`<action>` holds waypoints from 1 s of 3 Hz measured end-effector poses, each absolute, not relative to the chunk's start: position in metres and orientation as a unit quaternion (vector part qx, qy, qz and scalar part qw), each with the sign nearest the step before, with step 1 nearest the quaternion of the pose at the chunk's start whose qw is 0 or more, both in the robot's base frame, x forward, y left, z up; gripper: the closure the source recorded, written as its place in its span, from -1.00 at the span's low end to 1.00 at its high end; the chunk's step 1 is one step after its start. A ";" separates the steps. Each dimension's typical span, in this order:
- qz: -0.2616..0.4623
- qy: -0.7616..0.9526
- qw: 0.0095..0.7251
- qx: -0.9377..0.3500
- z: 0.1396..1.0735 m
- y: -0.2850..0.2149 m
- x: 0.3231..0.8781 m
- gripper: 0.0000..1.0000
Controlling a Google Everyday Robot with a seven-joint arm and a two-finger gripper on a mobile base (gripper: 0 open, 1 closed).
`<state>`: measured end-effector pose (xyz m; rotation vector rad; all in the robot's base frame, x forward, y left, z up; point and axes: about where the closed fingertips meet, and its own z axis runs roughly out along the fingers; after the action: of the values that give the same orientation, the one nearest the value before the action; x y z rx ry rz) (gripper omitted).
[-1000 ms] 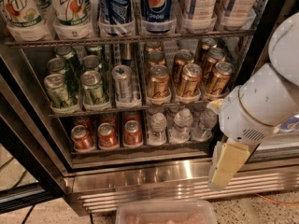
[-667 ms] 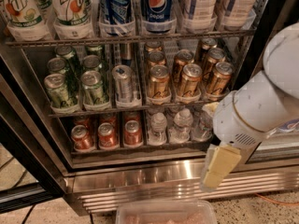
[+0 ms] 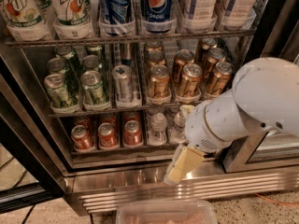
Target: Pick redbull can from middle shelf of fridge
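The redbull can (image 3: 123,83) is a slim silver-and-blue can with a pull-tab top. It stands upright at the front of its lane on the middle shelf (image 3: 107,109) of the fridge (image 3: 140,183), between green cans (image 3: 58,90) on its left and gold cans (image 3: 189,80) on its right. My gripper (image 3: 183,164) is cream-coloured and hangs down-left from the white arm (image 3: 243,111). It is in front of the ribbed steel base, below and to the right of the can, and holds nothing.
Big 7UP (image 3: 70,8) and Pepsi bottles (image 3: 156,6) fill the rack above. Red cans (image 3: 107,134) and water bottles (image 3: 159,125) fill the rack below. A dark door frame (image 3: 23,143) runs along the left. A clear plastic container (image 3: 166,213) sits on the floor in front.
My arm and gripper have swung left along the fridge base, closer to the middle of the shelves. The cans have not moved.
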<state>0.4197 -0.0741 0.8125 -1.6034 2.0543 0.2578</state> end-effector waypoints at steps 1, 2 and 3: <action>0.118 0.778 0.311 -0.533 0.823 -0.057 0.434 -1.00; 0.118 0.778 0.311 -0.533 0.823 -0.057 0.434 -1.00; 0.116 0.772 0.340 -0.524 0.822 -0.042 0.440 -1.00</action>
<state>0.4405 -0.0417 0.8216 -1.3638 2.0095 0.3025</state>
